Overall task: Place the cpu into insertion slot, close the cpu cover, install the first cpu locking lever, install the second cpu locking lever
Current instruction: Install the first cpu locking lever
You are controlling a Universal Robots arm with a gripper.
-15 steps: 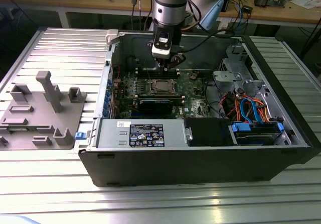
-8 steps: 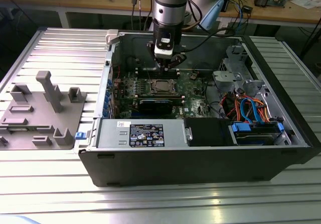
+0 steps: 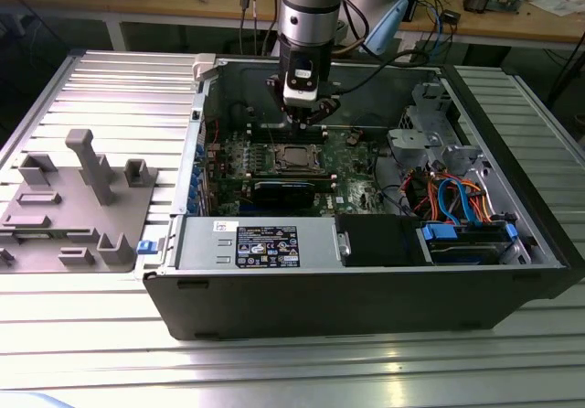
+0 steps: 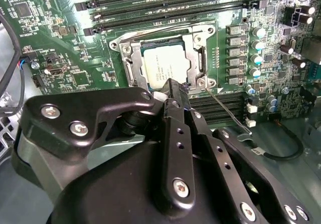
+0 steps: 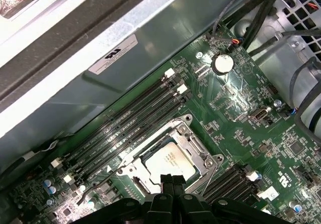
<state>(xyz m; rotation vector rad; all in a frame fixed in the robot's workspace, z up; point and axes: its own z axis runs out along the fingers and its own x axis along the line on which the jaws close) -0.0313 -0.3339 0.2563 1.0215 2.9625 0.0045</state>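
Green circuit board (image 4: 50, 48) lies at the bottom of an open computer case (image 3: 366, 289), and the arm (image 3: 309, 5) reaches down into this case from above. The cpu (image 4: 163, 66) sits already in the insertion slot (image 4: 122, 46), with its silvery-grey top facing up. The cpu cover (image 4: 165, 36) lies flat over it, so the chip shows through the large window of the frame. The gripper (image 4: 174, 87) hangs low over the board, just at the edge of the slot on the side facing one bank of the long memory slots (image 4: 165, 5). In the first wrist view its two black fingertips (image 5: 168, 180) are pressed together and nothing is between them. I cannot tell if the tips touch the cover or are a little above it. One thin wire locking lever (image 4: 228, 111) sticks out from the corner of the slot, slanting away over the board, and is not latched down.
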